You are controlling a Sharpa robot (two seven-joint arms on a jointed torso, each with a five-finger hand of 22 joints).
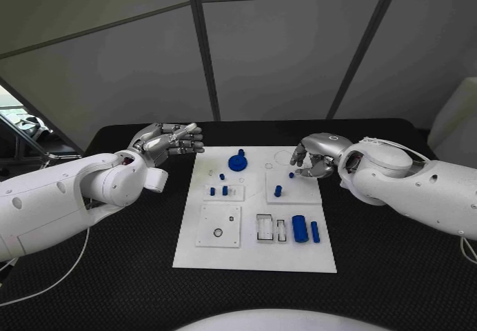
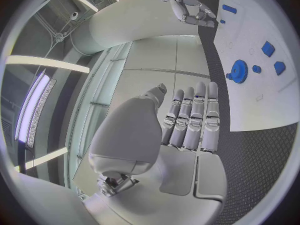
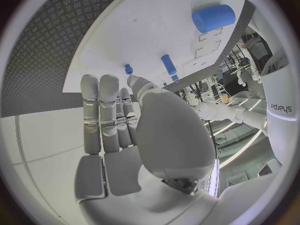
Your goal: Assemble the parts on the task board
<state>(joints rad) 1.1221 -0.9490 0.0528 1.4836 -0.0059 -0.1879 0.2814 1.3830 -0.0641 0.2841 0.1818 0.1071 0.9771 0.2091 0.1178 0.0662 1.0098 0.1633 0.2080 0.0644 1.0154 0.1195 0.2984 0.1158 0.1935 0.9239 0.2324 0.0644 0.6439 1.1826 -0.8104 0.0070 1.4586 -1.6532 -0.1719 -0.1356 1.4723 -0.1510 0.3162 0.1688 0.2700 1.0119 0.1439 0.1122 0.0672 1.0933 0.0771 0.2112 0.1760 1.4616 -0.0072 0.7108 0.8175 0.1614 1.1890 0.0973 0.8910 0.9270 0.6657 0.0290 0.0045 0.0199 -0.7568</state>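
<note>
Blue parts (image 1: 299, 228) on task board (image 1: 254, 255), between both hands

the white task board (image 1: 199, 258) lies on the black table (image 1: 398, 276), with a blue gear (image 1: 238, 163) near its far edge and two blue cylinders (image 1: 305, 229) nearer. the left hand (image 1: 171, 141) hovers just off the board's far left corner, holding nothing. the right hand (image 1: 315, 158) hangs over its far right edge, fingers pointing down.

Black textured table (image 1: 398, 262) before grey wall panels (image 1: 278, 62) with dark seams.
</note>
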